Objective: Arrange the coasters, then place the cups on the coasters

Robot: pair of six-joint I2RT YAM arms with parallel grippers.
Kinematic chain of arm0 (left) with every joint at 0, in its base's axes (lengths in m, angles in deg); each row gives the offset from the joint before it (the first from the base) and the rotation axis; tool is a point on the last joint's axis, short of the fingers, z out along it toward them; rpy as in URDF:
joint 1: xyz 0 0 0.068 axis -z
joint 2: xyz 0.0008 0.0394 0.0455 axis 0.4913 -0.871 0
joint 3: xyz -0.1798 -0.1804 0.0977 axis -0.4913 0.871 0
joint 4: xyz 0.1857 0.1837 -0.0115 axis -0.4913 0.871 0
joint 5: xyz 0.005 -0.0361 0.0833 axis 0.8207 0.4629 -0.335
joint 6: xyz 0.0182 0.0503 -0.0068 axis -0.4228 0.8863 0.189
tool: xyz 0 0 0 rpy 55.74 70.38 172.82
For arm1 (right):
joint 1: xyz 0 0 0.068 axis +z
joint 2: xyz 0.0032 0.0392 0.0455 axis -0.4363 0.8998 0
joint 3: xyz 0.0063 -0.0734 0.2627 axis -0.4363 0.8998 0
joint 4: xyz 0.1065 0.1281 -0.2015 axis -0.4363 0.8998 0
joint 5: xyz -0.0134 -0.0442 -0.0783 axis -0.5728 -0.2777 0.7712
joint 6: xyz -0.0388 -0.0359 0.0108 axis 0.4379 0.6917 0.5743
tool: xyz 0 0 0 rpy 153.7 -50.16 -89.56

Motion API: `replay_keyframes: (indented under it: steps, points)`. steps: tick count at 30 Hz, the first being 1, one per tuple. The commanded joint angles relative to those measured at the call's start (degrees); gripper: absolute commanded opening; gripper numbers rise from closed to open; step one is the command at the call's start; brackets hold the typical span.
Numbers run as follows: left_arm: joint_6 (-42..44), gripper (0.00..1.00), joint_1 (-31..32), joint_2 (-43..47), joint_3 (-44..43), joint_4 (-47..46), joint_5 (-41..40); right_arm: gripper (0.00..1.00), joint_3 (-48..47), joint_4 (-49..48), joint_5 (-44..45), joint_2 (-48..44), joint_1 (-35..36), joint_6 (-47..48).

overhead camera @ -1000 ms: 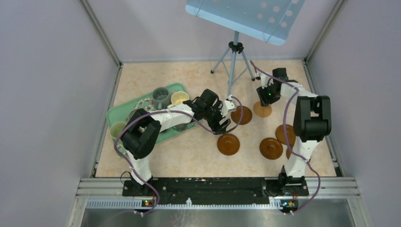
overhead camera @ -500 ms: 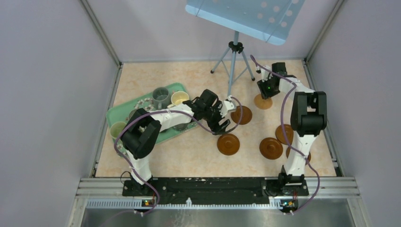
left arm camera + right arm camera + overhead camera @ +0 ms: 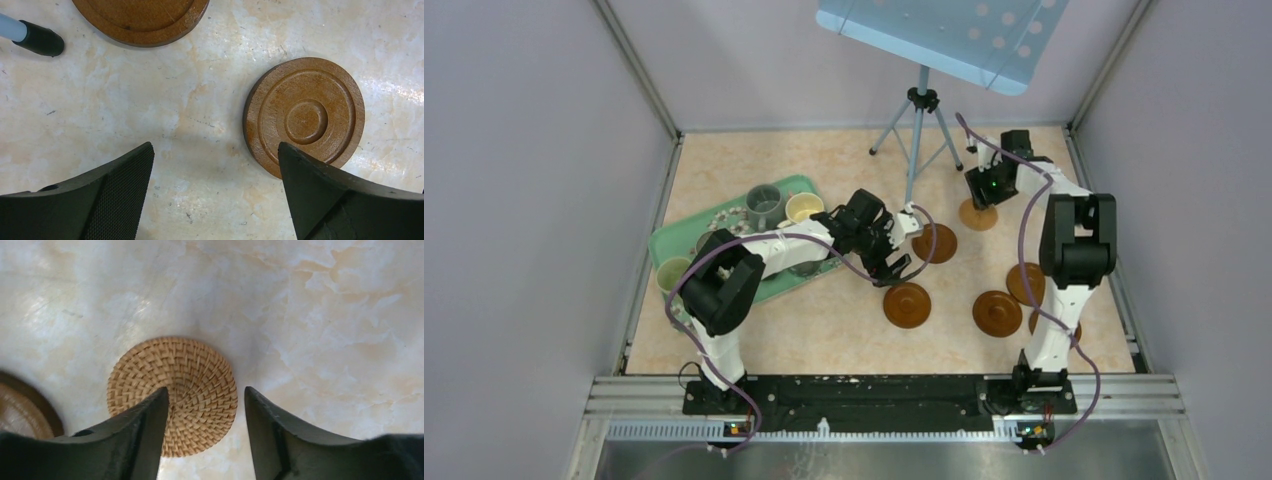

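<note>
You have six coasters [image 3: 907, 304] on the desk [image 3: 824, 335], five of brown wood and one woven, five cups [image 3: 764, 203] you can count, one green tray [image 3: 660, 245], one tripod [image 3: 921, 100]

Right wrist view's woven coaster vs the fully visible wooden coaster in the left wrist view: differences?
The woven coaster is pale tan; the wooden coaster is dark brown. The woven coaster has a basket-weave surface; the wooden coaster is smooth with concentric rings. Both are round, flat on the table.

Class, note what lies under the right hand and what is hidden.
A round woven coaster lies flat on the table below the right hand. One finger covers part of its rim.
</note>
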Motion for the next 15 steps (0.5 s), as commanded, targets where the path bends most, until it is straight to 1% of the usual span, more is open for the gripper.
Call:
replay_keyframes:
  steps: [1, 3, 7, 11, 15]
  points:
    - [0.9, 0.99, -0.2, 3.0, 0.0, 0.9, 0.6, 0.63, 1.4, 4.1, -6.9, -9.5, -1.7, 0.7]
    - [1.3, 0.99, -0.2, 3.3, 0.1, 1.7, 0.5, 0.67, 2.8, 8.2, -9.5, -13.1, -3.0, 2.1]
    - [1.6, 0.99, -0.2, 4.9, 1.3, 2.3, 0.2, 0.68, 8.8, 14.7, -12.2, -22.2, -7.4, 5.5]
    - [1.5, 0.99, -0.2, 6.7, 2.9, 2.0, 0.4, 0.67, 16.2, 20.9, -12.3, -30.8, -15.0, 10.9]
    - [1.9, 0.99, -0.2, 7.4, 3.8, 2.1, 0.4, 0.64, 23.2, 26.9, -11.4, -37.6, -23.9, 18.8]
